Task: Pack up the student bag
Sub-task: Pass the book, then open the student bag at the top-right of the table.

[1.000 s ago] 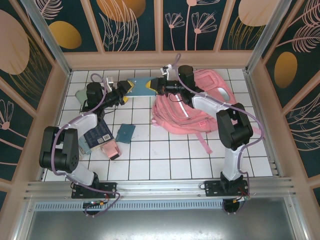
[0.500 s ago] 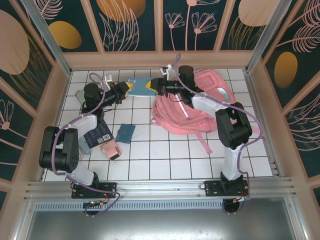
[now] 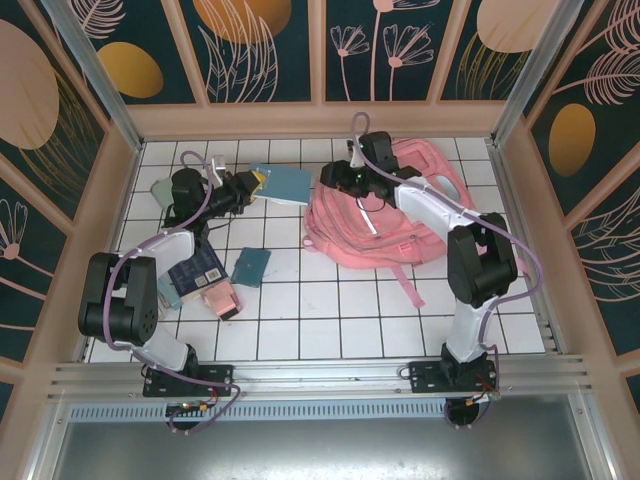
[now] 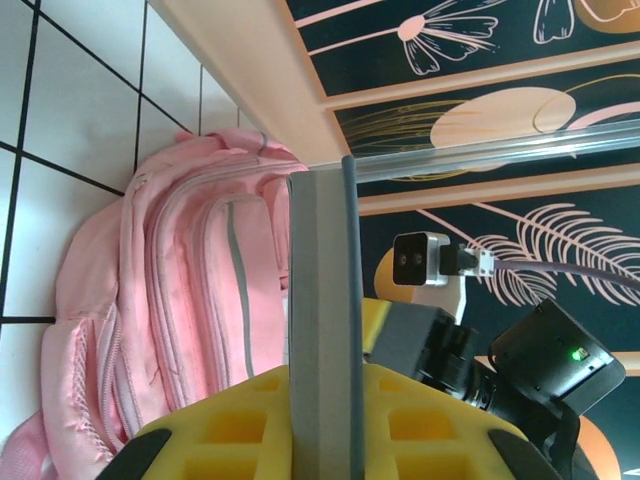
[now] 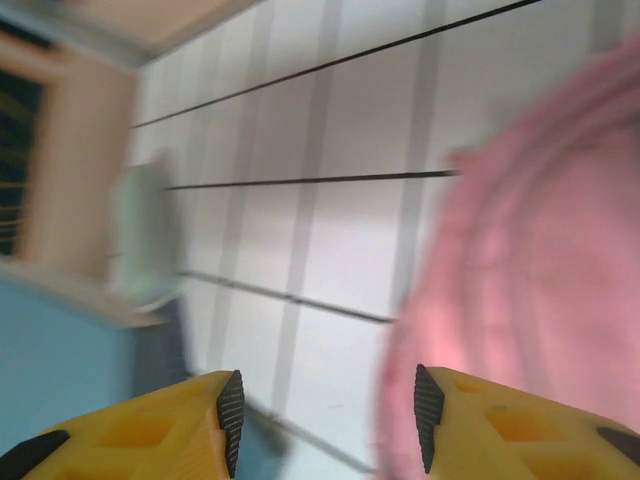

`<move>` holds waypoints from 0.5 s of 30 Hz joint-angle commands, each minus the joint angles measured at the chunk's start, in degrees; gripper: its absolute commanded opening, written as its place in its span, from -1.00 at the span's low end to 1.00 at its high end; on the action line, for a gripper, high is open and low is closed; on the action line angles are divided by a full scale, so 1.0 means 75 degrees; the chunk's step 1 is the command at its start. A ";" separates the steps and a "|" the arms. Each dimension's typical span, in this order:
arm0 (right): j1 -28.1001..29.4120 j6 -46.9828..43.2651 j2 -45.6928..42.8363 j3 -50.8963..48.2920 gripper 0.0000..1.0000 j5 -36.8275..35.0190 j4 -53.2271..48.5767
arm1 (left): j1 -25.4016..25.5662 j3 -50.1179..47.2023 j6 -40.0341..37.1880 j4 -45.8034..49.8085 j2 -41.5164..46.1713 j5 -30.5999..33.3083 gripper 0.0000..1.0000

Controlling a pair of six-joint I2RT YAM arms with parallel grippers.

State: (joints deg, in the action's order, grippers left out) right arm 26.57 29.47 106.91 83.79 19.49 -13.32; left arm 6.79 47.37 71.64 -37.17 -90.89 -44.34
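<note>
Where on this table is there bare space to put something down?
Bare: the near tiles of the table between the teal notebook and the student bag, and the near right corner. Crowded: the left side, with the dark book and pink box, and the far middle, where the left gripper holds a blue book.

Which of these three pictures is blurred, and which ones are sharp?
Right wrist view: strongly smeared, the student bag and the tile lines have soft edges, but the right claw is crisp. Left wrist view: sharp, the blue book edge and the bag seams are clear. Top external view: sharp and evenly lit.
</note>
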 commanded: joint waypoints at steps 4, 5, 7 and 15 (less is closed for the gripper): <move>0.0429 -0.1704 0.0490 0.0336 0.01 -0.2543 -0.2276 | -0.0038 0.0356 -0.0655 0.0398 0.0250 0.0185 -1.00; 0.0534 -0.1794 0.0544 0.0347 0.02 -0.2654 -0.2271 | -0.0038 0.0343 -0.0661 0.0408 0.0249 0.0190 -1.00; 0.0767 -0.1887 0.0726 0.0439 0.03 -0.3158 -0.2363 | -0.0038 0.0315 -0.0665 0.0403 0.0236 0.0182 -1.00; 0.1226 -0.2202 0.1438 0.0798 -0.22 -0.4614 -0.2774 | -0.0038 0.0099 -0.0680 0.0397 0.0422 0.0198 -1.00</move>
State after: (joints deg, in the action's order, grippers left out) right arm 35.07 15.35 115.81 88.27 -8.64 -30.50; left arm 6.79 47.90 67.70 -32.67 -90.45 -42.87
